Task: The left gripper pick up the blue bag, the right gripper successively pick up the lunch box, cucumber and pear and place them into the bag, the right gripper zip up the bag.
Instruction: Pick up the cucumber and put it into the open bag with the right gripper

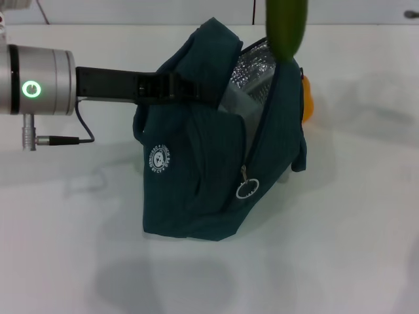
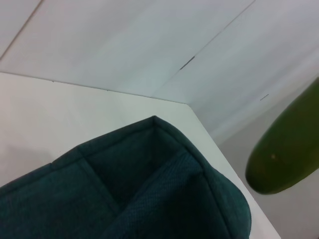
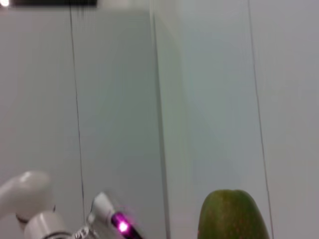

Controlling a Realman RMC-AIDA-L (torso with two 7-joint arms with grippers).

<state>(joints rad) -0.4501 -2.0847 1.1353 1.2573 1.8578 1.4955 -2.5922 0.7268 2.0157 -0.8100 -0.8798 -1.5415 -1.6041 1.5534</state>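
Cucumber hangs end-down over the blue bag, evidently suspended by the unseen right gripper for insertion, while the left gripper pinches the bag's rim, keeping its foil-lined mouth open.

The blue bag is wearing a small white round logo on its side, below the left gripper's jaws; its ring of lettering is showing too small to read
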